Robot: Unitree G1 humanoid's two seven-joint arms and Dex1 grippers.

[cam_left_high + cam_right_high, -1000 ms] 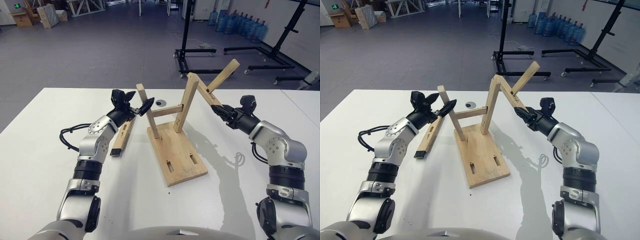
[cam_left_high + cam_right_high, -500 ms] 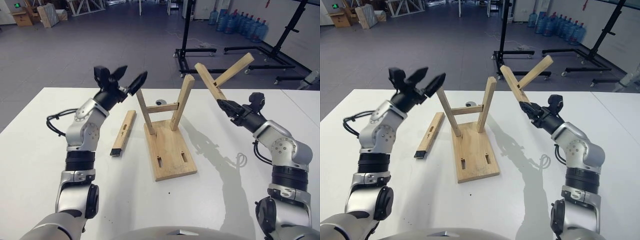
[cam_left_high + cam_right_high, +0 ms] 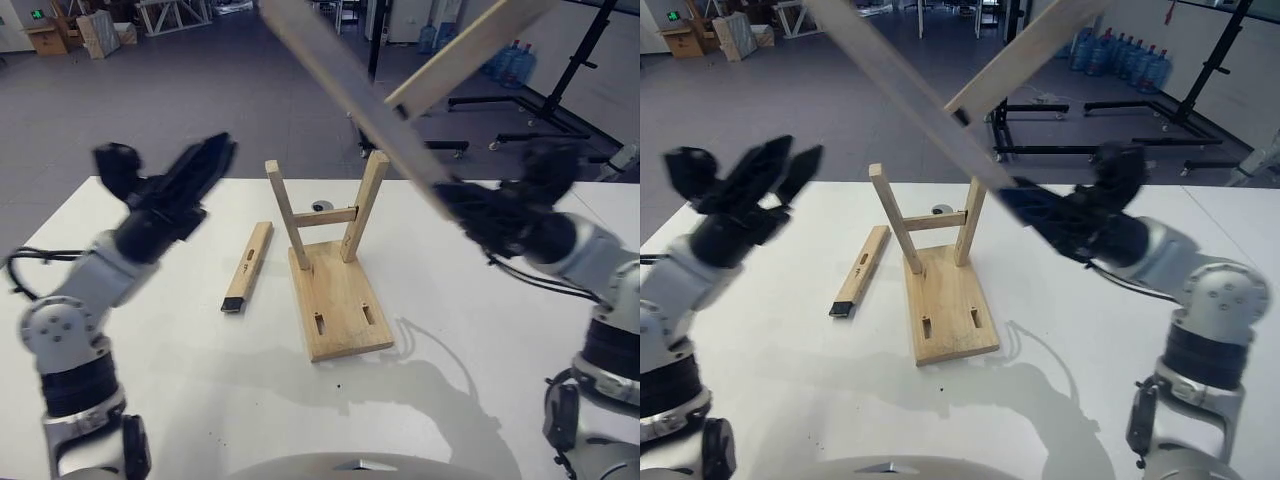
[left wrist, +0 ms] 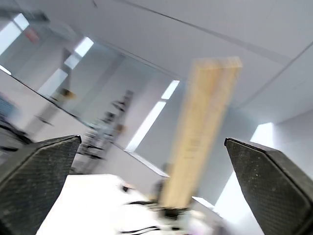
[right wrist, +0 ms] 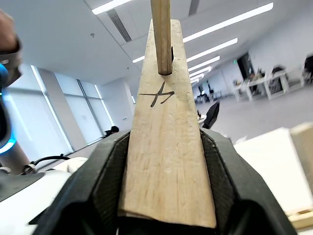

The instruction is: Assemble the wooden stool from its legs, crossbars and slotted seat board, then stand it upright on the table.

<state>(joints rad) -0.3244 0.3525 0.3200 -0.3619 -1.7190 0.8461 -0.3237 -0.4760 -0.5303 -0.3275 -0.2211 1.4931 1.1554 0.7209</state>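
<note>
My right pincer (image 3: 470, 205) clamps the leg (image 3: 340, 85); my left pincer (image 3: 190, 170) stands spread apart, with the seat board (image 3: 340, 290) lying below, between both.

Up swings the right pincer (image 3: 465, 205), hoisting its clamped leg-and-crossbar piece (image 3: 340, 82) high over the surface (image 3: 480, 330), while the open left pincer (image 3: 212, 157) lifts back, away from the half-built stool (image 3: 340, 300).

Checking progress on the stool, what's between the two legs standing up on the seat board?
A crossbar joins the left leg and the right leg, above the seat board; the left eye view shows it.
</note>
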